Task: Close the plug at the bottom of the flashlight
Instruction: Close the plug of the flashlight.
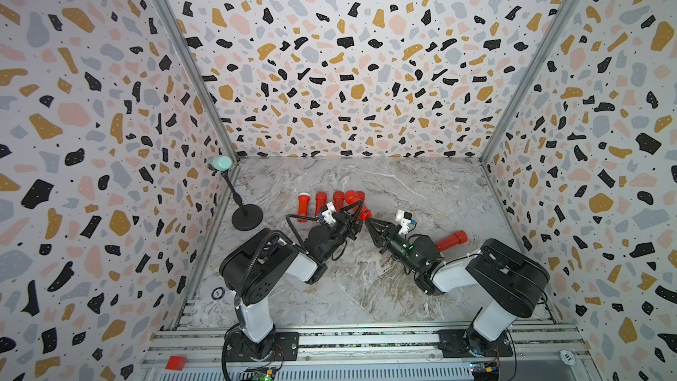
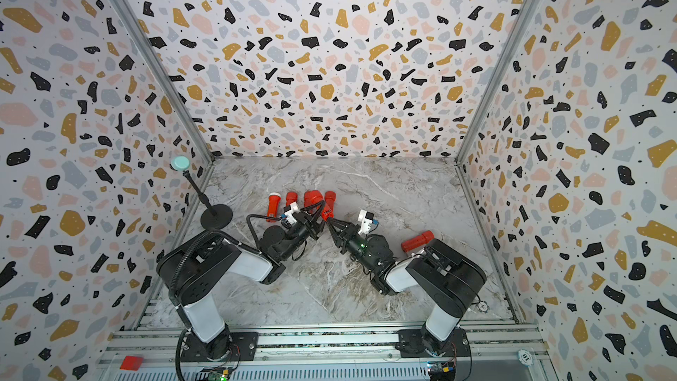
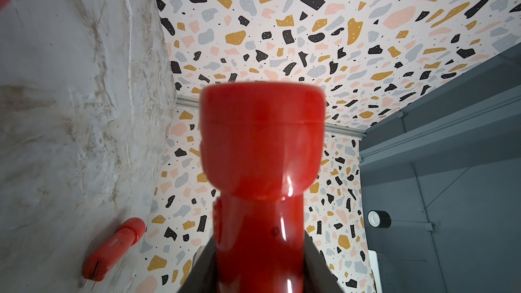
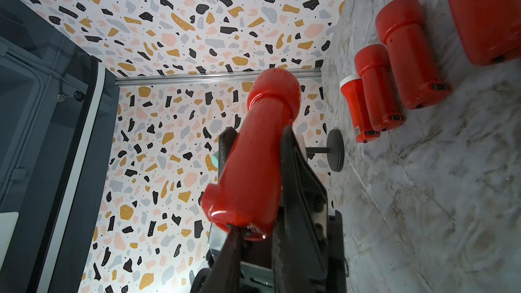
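Note:
My left gripper (image 1: pixel 357 210) (image 2: pixel 318 210) is shut on the body of a red flashlight (image 1: pixel 354 201) (image 2: pixel 315 199) and holds it off the marble table. The flashlight's wide head points to the back wall. In the left wrist view the flashlight (image 3: pixel 262 164) fills the middle, with a dark finger (image 3: pixel 203 269) on each side. My right gripper (image 1: pixel 367 222) (image 2: pixel 328 221) is slightly open, its fingertips at the flashlight's bottom end. The right wrist view shows those fingertips at the bottom end of the flashlight (image 4: pixel 253 164). The plug itself is too small to make out.
Several more red flashlights (image 1: pixel 320 201) (image 4: pixel 406 60) lie in a row behind the held one. Another (image 1: pixel 454 240) lies by the right arm. A black stand (image 1: pixel 247 216) with a teal head sits at the back left. A red block (image 1: pixel 176 362) rests on the front rail.

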